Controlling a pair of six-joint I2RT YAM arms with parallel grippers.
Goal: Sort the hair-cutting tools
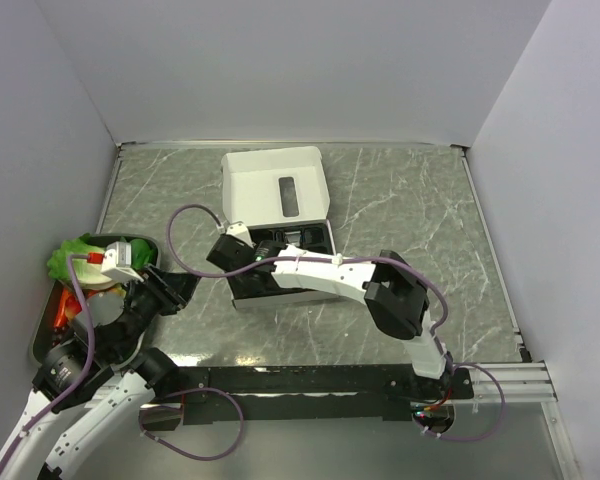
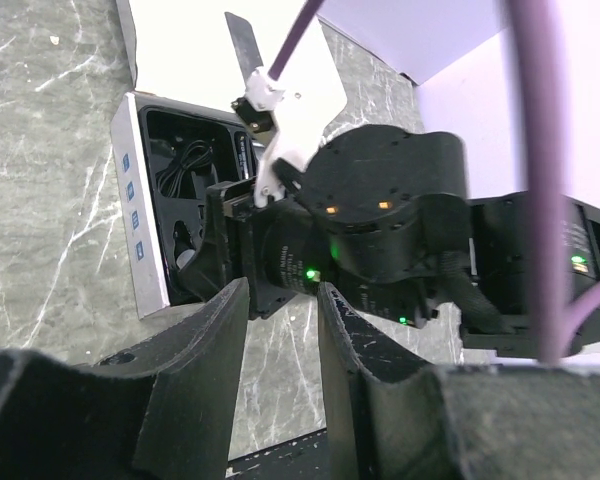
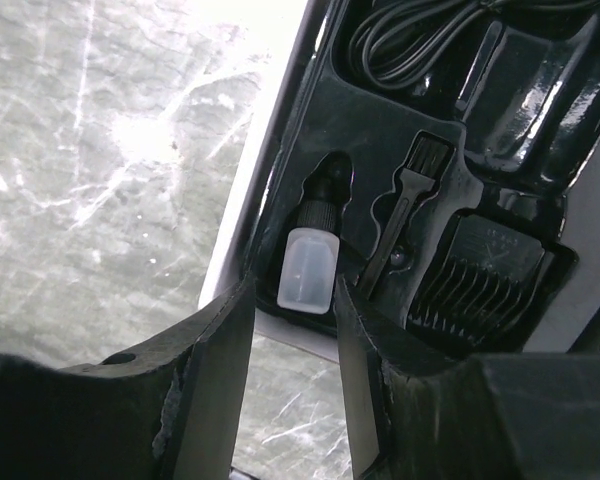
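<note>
The white box (image 1: pixel 276 180) stands open mid-table, its black insert (image 1: pixel 298 240) facing up. My right gripper (image 1: pixel 232 256) is open over the insert's near-left corner. In the right wrist view its tips (image 3: pixel 293 308) straddle a small translucent oil bottle (image 3: pixel 308 268) with a black cap, lying in its slot. A small black brush (image 3: pixel 404 215), a black comb attachment (image 3: pixel 482 275) and the coiled black cord (image 3: pixel 420 35) lie in other slots. The clipper is not in view. My left gripper (image 1: pixel 180 290) is open and empty, just left of the box (image 2: pixel 283 295).
A metal tray (image 1: pixel 40 340) with green and orange items (image 1: pixel 75 255) sits at the left edge, beside the left arm. The right arm's wrist (image 2: pixel 380 225) fills the left wrist view, with the box's side (image 2: pixel 138 225) behind it. Grey walls enclose the table.
</note>
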